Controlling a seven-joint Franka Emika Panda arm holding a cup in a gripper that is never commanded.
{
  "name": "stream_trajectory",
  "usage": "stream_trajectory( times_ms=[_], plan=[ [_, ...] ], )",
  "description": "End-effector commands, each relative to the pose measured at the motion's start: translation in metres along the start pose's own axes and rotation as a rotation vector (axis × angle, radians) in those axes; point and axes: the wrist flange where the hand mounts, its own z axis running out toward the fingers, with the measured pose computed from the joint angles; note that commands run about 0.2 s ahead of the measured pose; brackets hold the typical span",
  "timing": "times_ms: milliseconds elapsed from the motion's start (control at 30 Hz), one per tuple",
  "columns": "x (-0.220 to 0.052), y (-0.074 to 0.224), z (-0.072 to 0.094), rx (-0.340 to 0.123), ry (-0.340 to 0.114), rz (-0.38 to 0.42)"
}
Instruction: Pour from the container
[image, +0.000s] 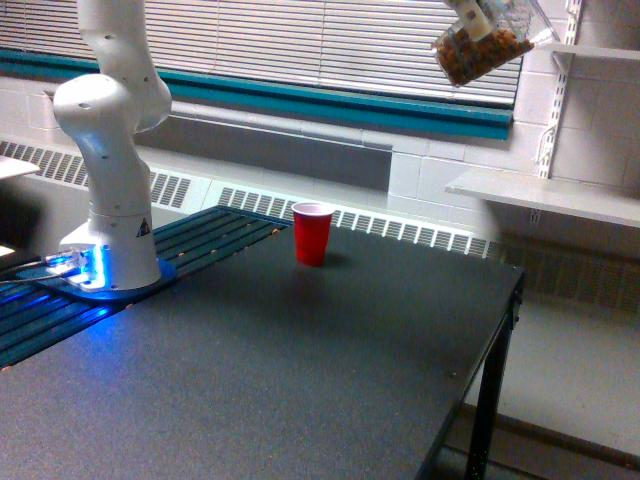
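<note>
Clear container (478, 50) of brown granules, finger grip not discernible, is being held tilted high, well apart from the red cup (312, 233); spillage onto the table (300, 380) is being risked.

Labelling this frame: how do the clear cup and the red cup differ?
The clear cup is see-through, showing brown granules; the red cup is opaque. The clear cup hangs tilted high at the exterior view's upper right; the red cup stands upright on the table. Both look similar in size.
</note>
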Motion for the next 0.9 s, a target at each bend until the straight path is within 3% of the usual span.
stream_trajectory(
  times_ms=[33, 133, 333, 567, 900],
  plan=[
    [-0.003, 0.009, -0.026, 0.089, 0.025, 0.086],
    [-0.012, 0.013, -0.029, 0.127, 0.013, 0.14],
    [-0.037, 0.024, -0.038, 0.153, -0.039, 0.202],
    [-0.05, 0.059, -0.054, 0.128, -0.045, 0.204],
    [-0.1, 0.076, -0.076, 0.146, -0.127, 0.137]
  ],
)
